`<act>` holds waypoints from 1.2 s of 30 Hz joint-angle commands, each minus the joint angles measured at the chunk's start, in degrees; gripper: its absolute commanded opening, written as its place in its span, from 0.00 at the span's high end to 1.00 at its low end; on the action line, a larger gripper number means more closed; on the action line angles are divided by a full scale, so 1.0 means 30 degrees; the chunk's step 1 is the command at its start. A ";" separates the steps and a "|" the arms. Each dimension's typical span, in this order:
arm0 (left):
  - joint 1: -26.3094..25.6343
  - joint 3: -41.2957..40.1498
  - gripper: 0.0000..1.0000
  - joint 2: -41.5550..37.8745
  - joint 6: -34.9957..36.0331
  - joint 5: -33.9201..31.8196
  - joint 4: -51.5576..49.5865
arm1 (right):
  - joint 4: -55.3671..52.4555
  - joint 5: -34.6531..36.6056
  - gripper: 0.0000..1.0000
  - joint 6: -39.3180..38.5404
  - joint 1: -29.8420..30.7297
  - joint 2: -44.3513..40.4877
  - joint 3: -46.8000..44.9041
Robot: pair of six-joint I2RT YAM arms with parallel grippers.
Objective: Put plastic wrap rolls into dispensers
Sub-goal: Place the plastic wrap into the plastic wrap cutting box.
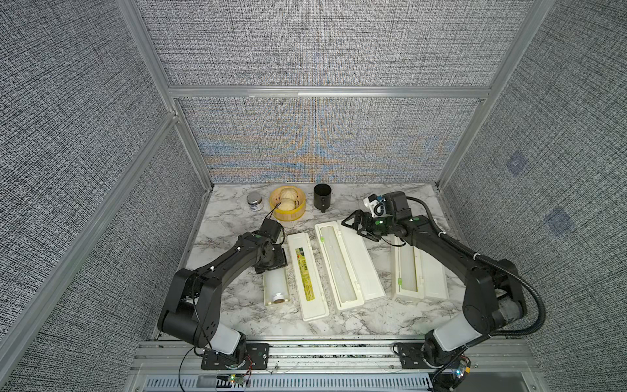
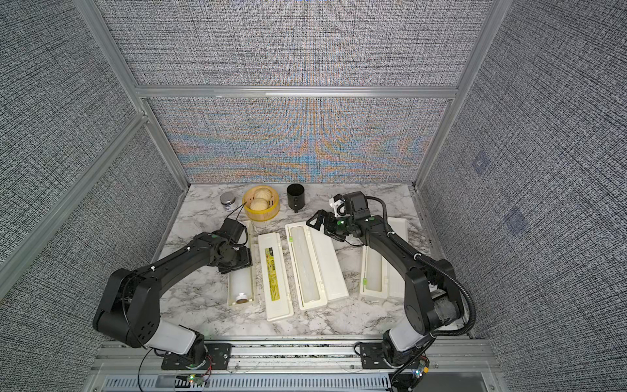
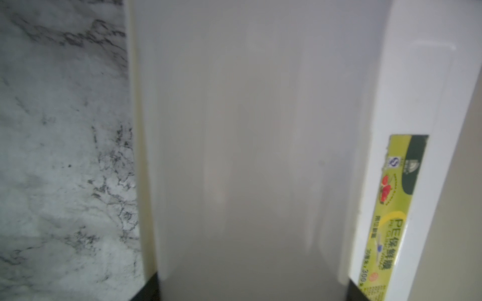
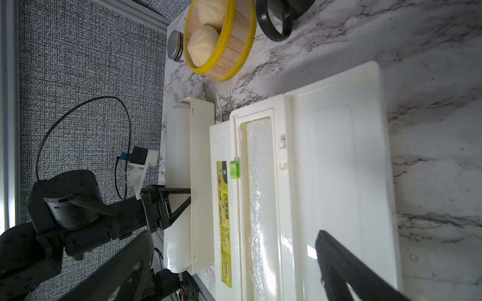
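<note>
The left gripper (image 1: 273,266) pinched a milky white roll (image 1: 276,286), brown core at its near end, lying in the open left box (image 1: 300,244). 2 more filled the middle box (image 1: 359,268) and right box (image 1: 436,281). The right gripper (image 1: 356,229) hovered spread over the middle box's far end.

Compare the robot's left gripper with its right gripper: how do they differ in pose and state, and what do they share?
The left gripper is low, down in the leftmost dispenser; the right gripper hangs raised over the far end of the middle dispenser. The left gripper is closed on a plastic wrap roll; the right gripper stands open, holding nothing. Both are black parallel grippers.
</note>
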 commanded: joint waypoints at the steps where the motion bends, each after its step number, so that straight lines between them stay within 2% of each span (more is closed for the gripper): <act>1: -0.0051 -0.0045 0.50 0.0118 0.0099 -0.0187 0.0990 | 0.0247 -0.0297 0.01 0.0073 0.0025 0.0096 0.0056; 7: -0.0051 -0.0432 0.34 0.0176 -0.0038 -0.0075 0.0663 | 0.0219 -0.0260 0.01 -0.0034 0.0003 -0.0118 -0.0112; 13: -0.0050 0.0317 0.18 -0.0481 -0.0122 -0.0157 -0.0422 | -0.0049 -0.0061 0.01 -0.0427 0.0148 -0.0517 -0.0144; 18: -0.0036 0.1185 0.12 -0.1489 -0.0246 -0.0162 -0.1014 | -0.1600 0.1269 0.01 -0.1263 0.0766 -0.0629 0.0490; 23: 0.0064 0.1871 0.12 -0.2231 -0.0098 -0.0520 -0.2215 | -0.4776 0.4657 0.01 -0.2797 0.2773 -0.0466 0.2304; 28: 0.0605 0.1396 0.11 -0.3411 0.0599 -0.0293 -0.2290 | -0.6909 0.7816 0.01 -0.3129 0.5666 0.0493 0.3937; 32: 0.1737 0.0945 0.09 -0.4359 0.1528 -0.0125 -0.2534 | -0.8748 0.9831 0.01 -0.2868 0.8132 0.2493 0.5735; 36: 0.3399 -0.0655 0.08 -0.5203 0.1720 0.1283 -0.1208 | -0.9976 1.1330 0.01 -0.2105 1.0083 0.4634 0.7573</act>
